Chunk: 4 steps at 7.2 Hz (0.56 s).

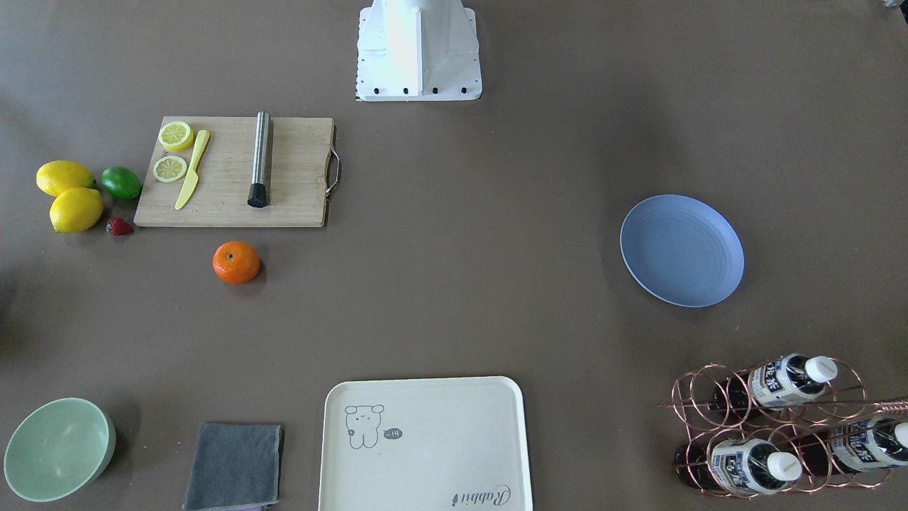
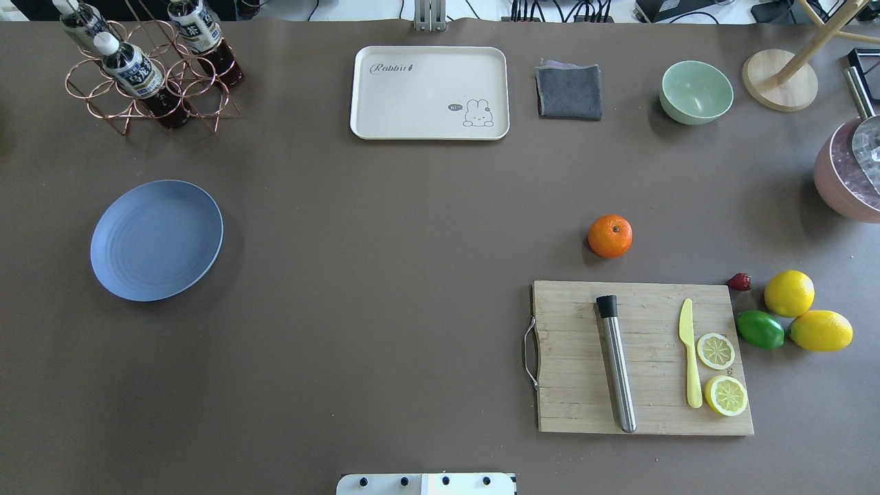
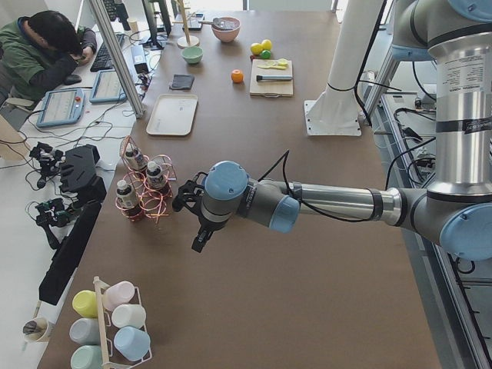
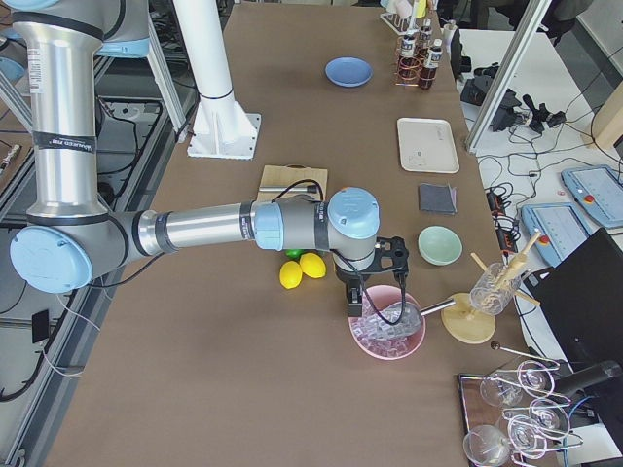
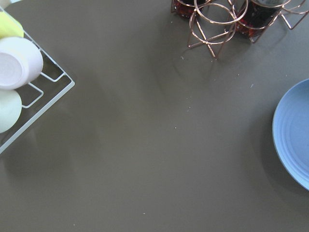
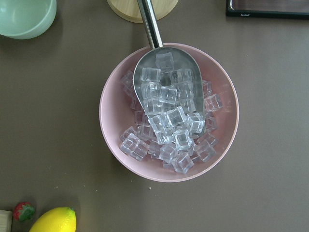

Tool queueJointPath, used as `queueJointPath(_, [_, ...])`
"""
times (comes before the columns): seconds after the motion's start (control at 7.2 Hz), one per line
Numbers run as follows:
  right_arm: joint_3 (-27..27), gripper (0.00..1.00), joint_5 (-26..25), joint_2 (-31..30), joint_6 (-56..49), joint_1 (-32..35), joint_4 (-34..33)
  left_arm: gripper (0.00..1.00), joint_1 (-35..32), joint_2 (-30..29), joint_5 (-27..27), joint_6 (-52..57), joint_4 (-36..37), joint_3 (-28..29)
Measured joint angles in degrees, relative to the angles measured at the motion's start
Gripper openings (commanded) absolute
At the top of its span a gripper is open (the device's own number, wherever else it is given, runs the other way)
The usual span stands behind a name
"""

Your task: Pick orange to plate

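Observation:
The orange [image 2: 610,236] lies on the brown table just beyond the cutting board [image 2: 643,357], on my right side; it also shows as the orange [image 1: 236,262] in the front view. Far across on my left side lies the blue plate [image 2: 157,240], with nothing on it, and the plate's edge [image 5: 294,135] reaches into the left wrist view. My left gripper [image 3: 201,237] hangs near the bottle rack. My right gripper [image 4: 356,294] hovers over a pink bowl of ice. Both grippers show only in the side views, and both are open.
On the cutting board lie a steel muddler [image 2: 616,364], a yellow knife and lemon slices. Two lemons [image 2: 789,293], a lime [image 2: 760,329] and a strawberry sit to its right. A cream tray [image 2: 430,93], grey cloth [image 2: 569,91], green bowl [image 2: 696,91] and bottle rack [image 2: 148,69] line the far edge. The pink ice bowl [image 6: 169,113] holds a scoop.

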Motion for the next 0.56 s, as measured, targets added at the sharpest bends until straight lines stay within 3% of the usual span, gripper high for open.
queueJointPath(0.56, [0.1,1.00,0.0,4.9,7.4,-5.2,0.4,0.98,9.8,-3.3,0.4,-22.8,-12.5,1.7])
